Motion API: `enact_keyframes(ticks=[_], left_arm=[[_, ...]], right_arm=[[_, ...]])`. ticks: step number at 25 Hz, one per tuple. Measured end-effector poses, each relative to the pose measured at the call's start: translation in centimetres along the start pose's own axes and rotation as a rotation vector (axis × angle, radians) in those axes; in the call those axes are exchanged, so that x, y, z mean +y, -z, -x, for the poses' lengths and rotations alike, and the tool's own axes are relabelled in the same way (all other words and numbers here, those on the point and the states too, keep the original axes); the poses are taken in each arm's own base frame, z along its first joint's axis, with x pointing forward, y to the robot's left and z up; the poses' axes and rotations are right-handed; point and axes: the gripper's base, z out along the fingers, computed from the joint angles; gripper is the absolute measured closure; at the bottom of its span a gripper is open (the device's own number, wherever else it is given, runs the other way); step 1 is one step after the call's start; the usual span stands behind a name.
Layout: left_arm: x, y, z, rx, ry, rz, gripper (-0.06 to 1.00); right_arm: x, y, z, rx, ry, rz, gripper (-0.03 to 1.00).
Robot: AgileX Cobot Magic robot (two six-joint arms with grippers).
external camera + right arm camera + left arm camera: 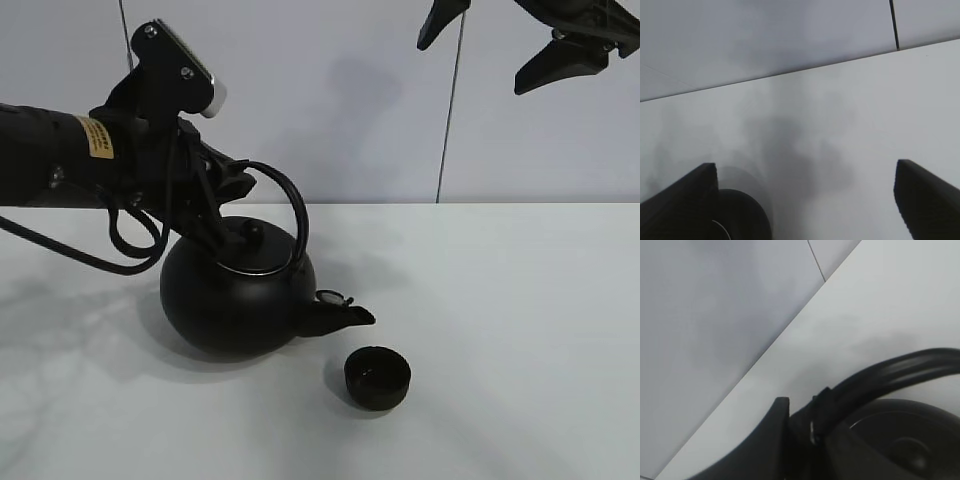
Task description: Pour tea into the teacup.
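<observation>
The big round black kettle [235,295] is at the table's middle left, tipped so that its short spout [345,317] points down to the right. The small matte-black teacup [377,377] stands on the table just below and right of the spout. My left gripper [228,182] is shut on the kettle's arched handle [295,205]. The left wrist view shows that handle [890,372] clamped by a dark finger [772,440], with the lid [905,445] below it. My right gripper [500,45] is open and empty, high at the top right. The right wrist view shows its spread fingers [927,200] and part of the kettle [742,215].
The white table [520,330] runs to a grey-white back wall with a dark vertical seam [450,110]. A black cable [110,255] loops under the left arm, beside the kettle.
</observation>
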Motion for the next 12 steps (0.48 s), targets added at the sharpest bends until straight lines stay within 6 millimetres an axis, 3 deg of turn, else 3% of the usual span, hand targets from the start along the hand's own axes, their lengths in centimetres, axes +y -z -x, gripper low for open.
enact_keyframes(ticks=[12], left_arm=[[-0.13, -0.01, 0.14, -0.014, -0.031, -0.016, 0.84]], right_arm=[[0.0, 0.0, 0.0, 0.0, 0.0, 0.0, 0.31]])
